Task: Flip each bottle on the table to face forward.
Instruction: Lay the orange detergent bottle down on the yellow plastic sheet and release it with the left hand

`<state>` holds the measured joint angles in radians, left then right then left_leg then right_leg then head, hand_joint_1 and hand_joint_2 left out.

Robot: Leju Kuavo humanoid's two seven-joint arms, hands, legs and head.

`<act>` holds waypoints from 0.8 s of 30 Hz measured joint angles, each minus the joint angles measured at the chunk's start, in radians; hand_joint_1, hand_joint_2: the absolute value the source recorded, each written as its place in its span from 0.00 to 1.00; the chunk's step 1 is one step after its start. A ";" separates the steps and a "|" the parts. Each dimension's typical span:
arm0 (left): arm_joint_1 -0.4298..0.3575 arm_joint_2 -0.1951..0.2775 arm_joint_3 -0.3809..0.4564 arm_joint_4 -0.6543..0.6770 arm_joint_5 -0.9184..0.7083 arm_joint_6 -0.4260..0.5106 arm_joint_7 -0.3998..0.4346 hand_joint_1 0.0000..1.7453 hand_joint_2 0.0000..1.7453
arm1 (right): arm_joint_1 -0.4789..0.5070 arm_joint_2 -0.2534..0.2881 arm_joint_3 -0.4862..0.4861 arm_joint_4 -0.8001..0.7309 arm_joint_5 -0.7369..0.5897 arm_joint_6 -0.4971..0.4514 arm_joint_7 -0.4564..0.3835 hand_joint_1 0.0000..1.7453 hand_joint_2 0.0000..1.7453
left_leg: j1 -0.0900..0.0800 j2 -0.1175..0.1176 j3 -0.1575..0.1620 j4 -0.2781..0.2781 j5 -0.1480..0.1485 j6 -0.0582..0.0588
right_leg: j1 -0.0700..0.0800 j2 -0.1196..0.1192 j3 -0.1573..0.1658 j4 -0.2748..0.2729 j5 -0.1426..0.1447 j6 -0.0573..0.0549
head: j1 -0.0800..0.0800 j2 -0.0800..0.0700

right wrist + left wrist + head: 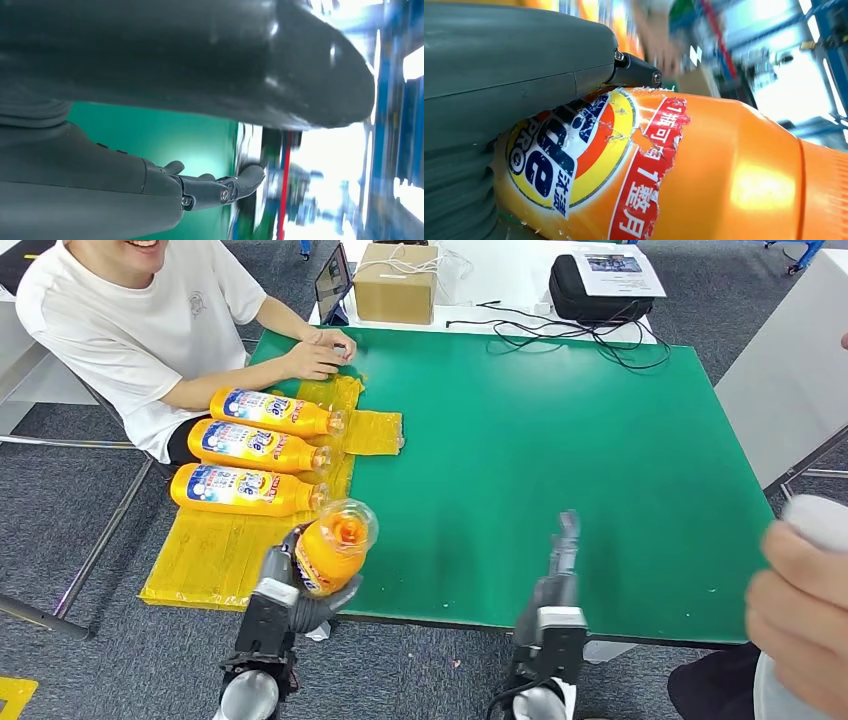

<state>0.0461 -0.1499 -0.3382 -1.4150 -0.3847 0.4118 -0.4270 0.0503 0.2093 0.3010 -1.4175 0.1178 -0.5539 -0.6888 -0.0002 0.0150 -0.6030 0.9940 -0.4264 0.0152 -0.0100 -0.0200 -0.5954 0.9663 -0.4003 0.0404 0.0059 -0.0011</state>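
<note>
aloft, orange bottle (pixel 333 545) in left hand (pixel 300 598)

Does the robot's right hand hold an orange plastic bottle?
No, the right hand hangs empty above the green table.

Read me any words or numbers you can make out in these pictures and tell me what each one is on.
"PRO": on the round logo of the held bottle, left wrist view.
"1瓶可" and "1整月": white on that bottle's red banner; the characters after "可" are torn.
Large blue letters in the logo: partly hidden by the left robot hand, not readable.
Labels on the three lying bottles: too small.
Sheet on the black case: too small.
</note>
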 joint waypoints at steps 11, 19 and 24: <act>-0.168 0.092 0.057 0.204 -0.562 0.051 0.191 1.00 1.00 | 0.001 0.046 -0.086 -0.047 -0.062 -0.016 -0.009 0.00 0.00 | 0.000 0.000 0.001 0.000 0.001 0.000 | 0.000 0.000 0.001 0.000 0.000 0.000 | 0.000 0.000; -0.339 0.145 0.049 0.487 -0.654 -0.082 0.222 1.00 1.00 | -0.022 0.068 -0.088 -0.027 -0.079 0.035 -0.009 0.00 0.00 | 0.000 0.001 0.000 0.000 0.001 0.000 | 0.000 0.000 0.001 0.001 0.001 0.000 | 0.000 0.000; -0.472 0.172 0.022 0.694 -0.724 -0.157 0.231 0.78 1.00 | -0.046 0.083 -0.081 0.013 -0.085 0.064 -0.009 0.00 0.00 | 0.000 -0.001 0.005 0.000 0.002 -0.001 | 0.000 -0.001 0.005 0.001 0.000 0.000 | 0.000 0.000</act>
<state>-0.4263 0.0225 -0.3161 -0.7213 -1.1087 0.2546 -0.1959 0.0041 0.2927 0.2198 -1.4046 0.0326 -0.4902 -0.6977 0.0001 0.0144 -0.5984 0.9937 -0.4247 0.0146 -0.0100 -0.0205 -0.5901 0.9673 -0.4000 0.0400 0.0059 -0.0011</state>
